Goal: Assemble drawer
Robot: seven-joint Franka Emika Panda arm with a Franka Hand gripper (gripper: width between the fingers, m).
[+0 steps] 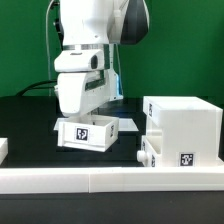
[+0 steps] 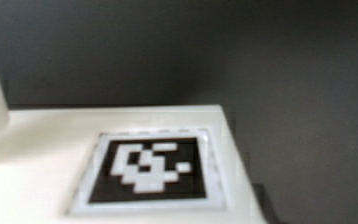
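Gripper [image 1: 85, 115] low over small tagged box [image 1: 85, 133]; larger box [image 1: 185, 135] at the exterior view's right.
Wrist view alone shows the tag [image 2: 149, 170] close; whether the gripper is open: cannot tell.

Black table [image 1: 30, 125]; green backdrop [image 1: 25, 40]; white rail [image 1: 80, 180] along table's near edge.
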